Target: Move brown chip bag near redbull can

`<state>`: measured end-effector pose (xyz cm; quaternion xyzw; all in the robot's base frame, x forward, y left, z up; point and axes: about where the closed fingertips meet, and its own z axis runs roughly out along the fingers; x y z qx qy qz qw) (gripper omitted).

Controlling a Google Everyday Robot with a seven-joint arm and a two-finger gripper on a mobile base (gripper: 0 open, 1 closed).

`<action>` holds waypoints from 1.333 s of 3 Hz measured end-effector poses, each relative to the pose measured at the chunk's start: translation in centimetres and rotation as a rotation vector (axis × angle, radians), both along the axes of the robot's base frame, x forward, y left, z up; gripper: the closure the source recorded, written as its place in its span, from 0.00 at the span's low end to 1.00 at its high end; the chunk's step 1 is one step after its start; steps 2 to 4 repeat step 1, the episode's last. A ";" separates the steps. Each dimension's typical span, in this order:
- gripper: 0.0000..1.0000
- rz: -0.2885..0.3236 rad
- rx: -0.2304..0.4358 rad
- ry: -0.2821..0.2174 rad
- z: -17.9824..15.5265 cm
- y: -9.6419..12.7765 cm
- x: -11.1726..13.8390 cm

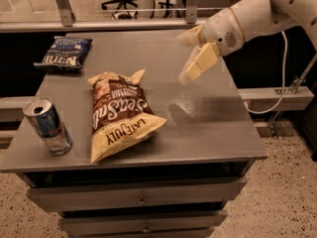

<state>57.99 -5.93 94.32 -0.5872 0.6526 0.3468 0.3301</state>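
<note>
We saw one brown bag (121,115) lying flat on the grey table (218,118), left of centre and toward the front edge. Its middle was dark brown with large white script. Both ends were pale yellow, and the near end was printed "LATE JULY". The foil was crinkled and puffed, and the far end was pinched into a yellow corner.

We counted one can (48,126), blue and silver with a silver top. It stood at the table's front left corner, to the left of the brown bag, near it but not touching. It seemed to lean slightly, though we could not be sure from this angle.

One blue bag (63,52) lay at the back left corner, well apart from the brown bag.

The one gripper (184,57) hung above the back right part of the table, to the right of the brown bag and well clear of it. Its two cream fingers (202,62) were spread wide with nothing between them.

Under the tabletop we counted two drawers (141,201), each with a small knob.
</note>
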 end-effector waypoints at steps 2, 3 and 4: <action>0.00 -0.008 0.005 -0.015 0.6 -0.3 0.3; 0.00 -0.008 0.005 -0.015 0.6 -0.3 0.3; 0.00 -0.008 0.005 -0.015 0.6 -0.3 0.3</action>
